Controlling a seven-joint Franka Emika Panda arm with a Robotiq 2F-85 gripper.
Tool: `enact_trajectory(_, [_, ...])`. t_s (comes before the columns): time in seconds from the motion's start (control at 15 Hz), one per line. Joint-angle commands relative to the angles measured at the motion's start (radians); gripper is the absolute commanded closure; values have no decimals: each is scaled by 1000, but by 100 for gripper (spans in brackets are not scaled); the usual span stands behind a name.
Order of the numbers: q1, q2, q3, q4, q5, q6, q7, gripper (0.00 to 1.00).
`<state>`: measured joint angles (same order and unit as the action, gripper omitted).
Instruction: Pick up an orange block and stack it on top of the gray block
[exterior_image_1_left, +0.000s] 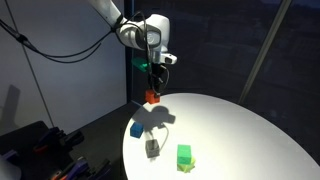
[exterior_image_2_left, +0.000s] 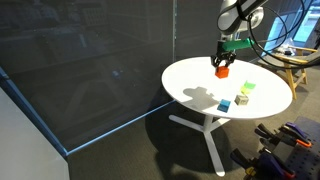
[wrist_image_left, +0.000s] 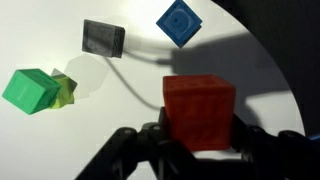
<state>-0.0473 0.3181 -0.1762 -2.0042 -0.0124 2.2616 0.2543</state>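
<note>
My gripper (exterior_image_1_left: 153, 91) is shut on the orange block (exterior_image_1_left: 153, 97) and holds it in the air above the round white table (exterior_image_1_left: 250, 130). In the wrist view the orange block (wrist_image_left: 198, 112) sits between the black fingers (wrist_image_left: 198, 135). The gray block (wrist_image_left: 103, 38) lies on the table below, apart from the gripper; it also shows in an exterior view (exterior_image_1_left: 152, 147). In the other exterior view the gripper (exterior_image_2_left: 222, 65) holds the orange block (exterior_image_2_left: 222, 71) over the table's far side, and the gray block (exterior_image_2_left: 225, 104) sits near the front.
A blue cube (exterior_image_1_left: 136, 129) (wrist_image_left: 180, 22) also lies on the table, and a green cube (exterior_image_1_left: 184, 156) (wrist_image_left: 32, 90) sits on a yellow block, near the gray block. The table edge (exterior_image_2_left: 185, 95) is near them. Dark panels stand behind; a cluttered shelf (exterior_image_2_left: 290, 135) is beside the table.
</note>
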Motion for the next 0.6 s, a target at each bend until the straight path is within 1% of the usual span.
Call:
enact_trajectory(0.0, [-34, -69, -1, -73, 0, 12, -6, 70])
enact_trajectory(0.27, [-72, -90, -6, -116, 12, 35, -18, 70])
enact_trajectory(0.53, [-96, -99, -12, -173, 10, 101, -30, 70])
